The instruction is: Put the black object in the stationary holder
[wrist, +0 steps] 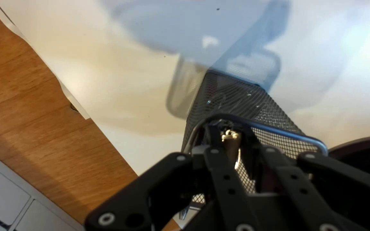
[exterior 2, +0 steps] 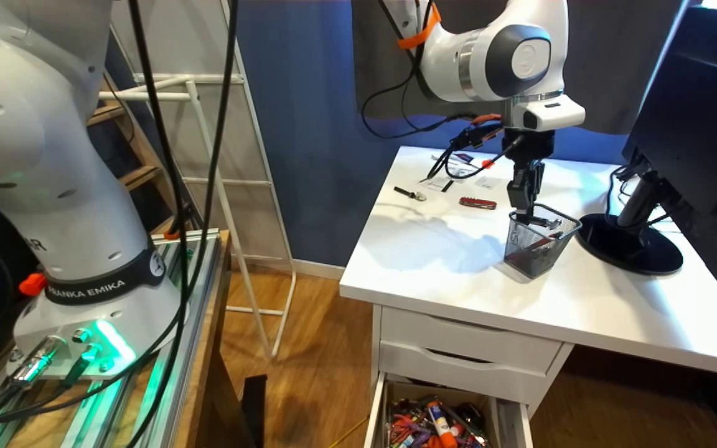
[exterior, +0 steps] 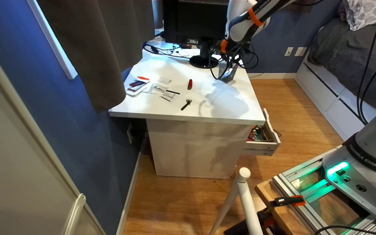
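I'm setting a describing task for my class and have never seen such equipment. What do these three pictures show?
This is a robot arm working at a white desk. Two pictures come from cameras standing outside the robot, so they show the arm and the desk together. The third comes from a camera on its wrist, looking down past the gripper, its pinching hand. On the desk stand a computer screen and a mesh pen holder; there also lie what looks like a red pocket knife, a black-handled tool and some small flat items. The gripper seems to pinch a small dark thing with a shiny end, at the mouth of the pen holder; what exactly it is, I cannot tell.
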Robot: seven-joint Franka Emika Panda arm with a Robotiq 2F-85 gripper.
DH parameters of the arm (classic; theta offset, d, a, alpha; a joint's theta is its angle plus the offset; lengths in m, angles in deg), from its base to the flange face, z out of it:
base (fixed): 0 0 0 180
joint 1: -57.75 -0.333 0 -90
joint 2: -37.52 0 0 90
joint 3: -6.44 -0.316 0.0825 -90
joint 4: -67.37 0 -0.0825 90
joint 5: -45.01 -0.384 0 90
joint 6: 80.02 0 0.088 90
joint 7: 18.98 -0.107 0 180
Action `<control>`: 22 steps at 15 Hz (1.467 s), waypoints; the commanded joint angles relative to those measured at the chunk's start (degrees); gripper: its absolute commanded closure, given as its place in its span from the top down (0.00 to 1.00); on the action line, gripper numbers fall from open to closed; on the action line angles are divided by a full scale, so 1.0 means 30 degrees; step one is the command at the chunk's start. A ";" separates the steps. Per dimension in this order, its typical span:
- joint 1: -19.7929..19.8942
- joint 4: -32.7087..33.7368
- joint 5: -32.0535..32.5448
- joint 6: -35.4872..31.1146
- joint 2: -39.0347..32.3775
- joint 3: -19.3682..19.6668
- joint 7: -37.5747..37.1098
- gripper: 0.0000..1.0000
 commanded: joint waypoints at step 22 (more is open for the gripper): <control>-0.0267 -0.1480 -0.1858 0.0230 0.3429 -0.2321 0.8474 1.00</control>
